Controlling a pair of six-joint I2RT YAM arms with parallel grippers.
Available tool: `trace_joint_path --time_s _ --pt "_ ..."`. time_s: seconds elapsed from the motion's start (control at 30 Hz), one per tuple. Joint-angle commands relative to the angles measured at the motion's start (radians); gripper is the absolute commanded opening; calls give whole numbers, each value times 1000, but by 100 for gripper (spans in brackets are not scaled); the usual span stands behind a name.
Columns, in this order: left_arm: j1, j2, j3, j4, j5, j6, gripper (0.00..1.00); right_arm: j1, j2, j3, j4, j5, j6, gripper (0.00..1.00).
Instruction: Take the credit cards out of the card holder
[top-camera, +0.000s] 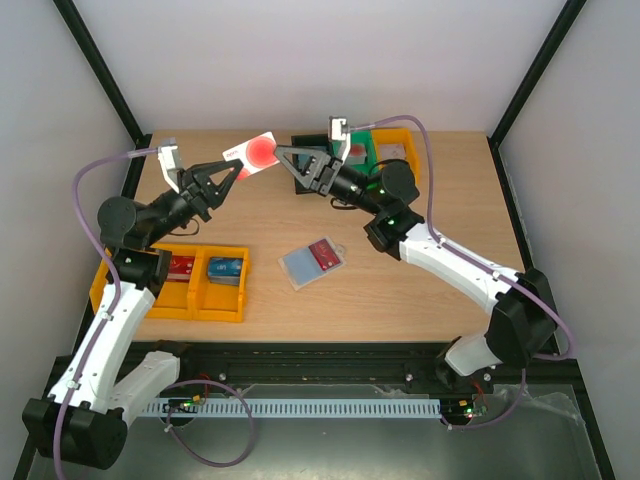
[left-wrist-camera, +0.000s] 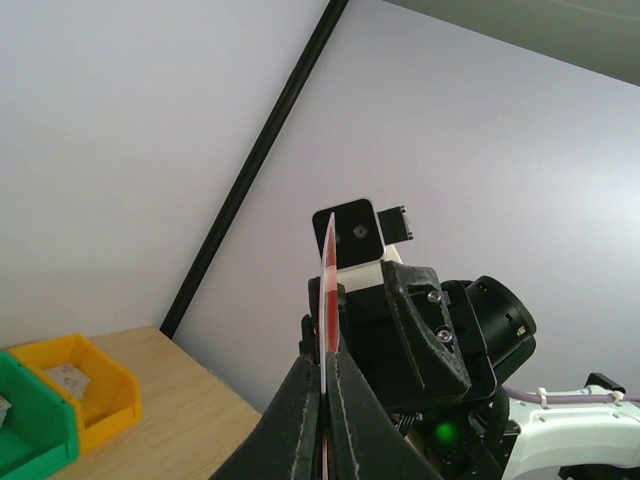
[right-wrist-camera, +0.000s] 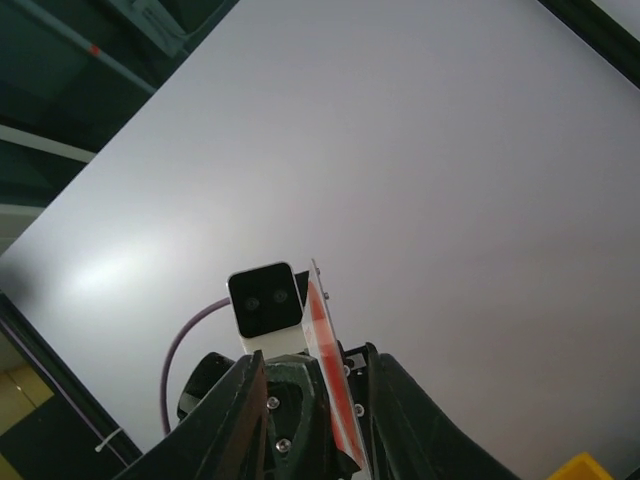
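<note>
Plastic this thin should be light, stiff across its face and slick on both sides, so the red-and-white credit card (top-camera: 258, 150) is best pinched flat on its faces near a short end, never on the edge. It is held in the air between the two arms, over the far side of the tabletop (top-camera: 400, 290). The left claw (left-wrist-camera: 325, 375) is closed on one end of it; its wrist view shows the card edge-on, clamped between the two fingers. The right claw (top-camera: 282, 155) stands astride the other end with its fingers apart, and a gap shows on one side, so I judge it is not gripping.

The card holder (top-camera: 300, 268) lies open and flat near the middle of the tabletop, blue-grey side up, with a second red card (top-camera: 324, 254) on it. That card lies flush, so lifting it probably means sliding it towards an open edge first.

A small mark sits at the held card's left end, too small to read. No other brand or label is legible.
</note>
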Motion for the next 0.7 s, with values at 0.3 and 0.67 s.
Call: trace_joint_path --time_s 0.3,0.67 --pt "-4 -7 -49 16 -29 12 2 15 28 67 -41 3 -49 2" --pt "37 -30 -182 -386 -454 94 100 -274 24 -19 -292 131 31 2"
